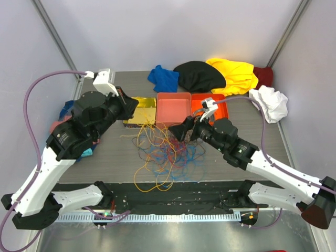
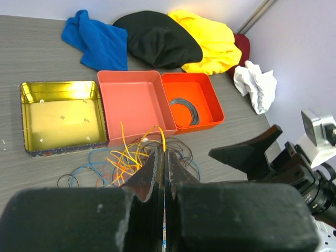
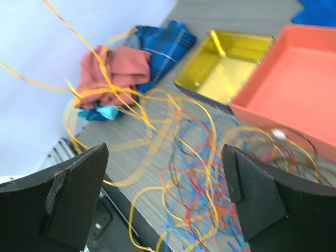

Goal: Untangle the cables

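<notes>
The cables (image 1: 163, 155) lie as a loose tangle of yellow, orange, red, blue and dark loops on the grey table in front of the bins. My left gripper (image 1: 135, 105) hovers over the gold tray, shut on a yellow cable. That strand comes out at the tips of the left gripper (image 2: 164, 152) and drops to the cables (image 2: 121, 157). My right gripper (image 1: 181, 128) hangs open well above the heap. In the right wrist view the cables (image 3: 210, 194) spread under the right gripper (image 3: 164, 157), touching neither finger, and yellow strands rise to the upper left.
A gold tray (image 2: 60, 115), a salmon bin (image 2: 134, 100) and an orange bin (image 2: 202, 92) holding a grey coiled ring (image 2: 185, 110) stand behind the tangle. Blue (image 1: 164, 77), black (image 1: 199, 76), yellow (image 1: 233, 73) and white (image 1: 269, 102) cloths lie at the back, and more cloths (image 3: 121, 68) at the left edge.
</notes>
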`<control>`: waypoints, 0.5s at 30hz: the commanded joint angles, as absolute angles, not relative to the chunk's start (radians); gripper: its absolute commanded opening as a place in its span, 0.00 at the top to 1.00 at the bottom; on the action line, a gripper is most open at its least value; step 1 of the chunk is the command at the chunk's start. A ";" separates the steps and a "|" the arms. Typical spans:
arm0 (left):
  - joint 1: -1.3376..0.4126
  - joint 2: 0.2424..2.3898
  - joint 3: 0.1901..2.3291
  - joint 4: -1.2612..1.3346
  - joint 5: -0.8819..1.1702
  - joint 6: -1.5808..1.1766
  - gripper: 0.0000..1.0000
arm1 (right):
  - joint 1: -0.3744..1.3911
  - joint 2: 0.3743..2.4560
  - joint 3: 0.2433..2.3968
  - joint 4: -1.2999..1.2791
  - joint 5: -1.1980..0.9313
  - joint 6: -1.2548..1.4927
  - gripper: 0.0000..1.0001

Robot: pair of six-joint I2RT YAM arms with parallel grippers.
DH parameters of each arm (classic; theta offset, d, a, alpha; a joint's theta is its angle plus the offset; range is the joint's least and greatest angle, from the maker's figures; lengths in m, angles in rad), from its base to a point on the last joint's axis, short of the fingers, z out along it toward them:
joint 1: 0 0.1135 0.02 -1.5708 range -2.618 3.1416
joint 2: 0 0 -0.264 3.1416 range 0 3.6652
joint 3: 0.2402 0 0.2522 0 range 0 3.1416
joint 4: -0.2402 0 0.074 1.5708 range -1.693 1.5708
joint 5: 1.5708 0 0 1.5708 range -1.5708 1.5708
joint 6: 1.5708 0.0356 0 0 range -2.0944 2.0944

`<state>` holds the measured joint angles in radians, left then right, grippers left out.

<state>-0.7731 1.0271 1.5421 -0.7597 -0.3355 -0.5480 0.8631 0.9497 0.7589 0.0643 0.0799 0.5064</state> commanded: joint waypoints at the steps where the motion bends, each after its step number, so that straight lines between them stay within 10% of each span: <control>1: -0.778 1.015 1.551 -0.738 -0.290 -0.540 1.00 | 0.873 1.018 0.864 0.187 0.014 0.492 0.00; 15: -0.778 1.020 1.531 -0.721 -0.189 -0.561 1.00 | 0.874 1.242 1.018 0.340 -0.032 0.482 0.00</control>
